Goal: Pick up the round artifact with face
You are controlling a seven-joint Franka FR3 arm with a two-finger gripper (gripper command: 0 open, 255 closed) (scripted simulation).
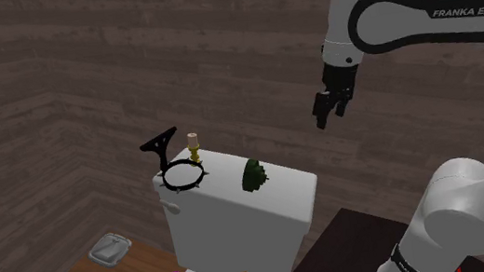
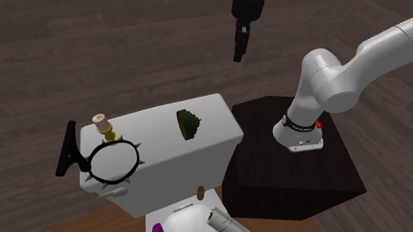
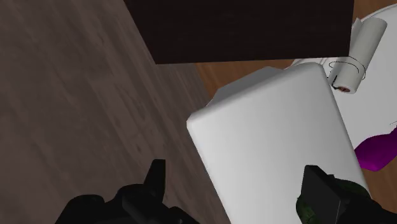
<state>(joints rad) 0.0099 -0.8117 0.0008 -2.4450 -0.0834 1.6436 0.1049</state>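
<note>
Leaves any face too small to make out on the dark green, knobbly round artifact (image 1: 253, 175), resting on the smooth white tank lid (image 1: 288, 183) apart from a spiked black ring (image 1: 182, 176) and largely hidden behind a finger in the wrist view, with the black gripper (image 1: 323, 121) hanging well clear of it, fingers spread, clasping nothing.

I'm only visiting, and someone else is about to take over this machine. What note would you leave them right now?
Jaws: open, empty, high in the air above the white tank.
Green round artifact: on the tank lid, untouched.
Black spiked ring and small candle in a yellow holder: at the lid's other end, apart from the artifact.
Done: nothing grasped.
Left: line up over the artifact, descend, close, lift.
</note>
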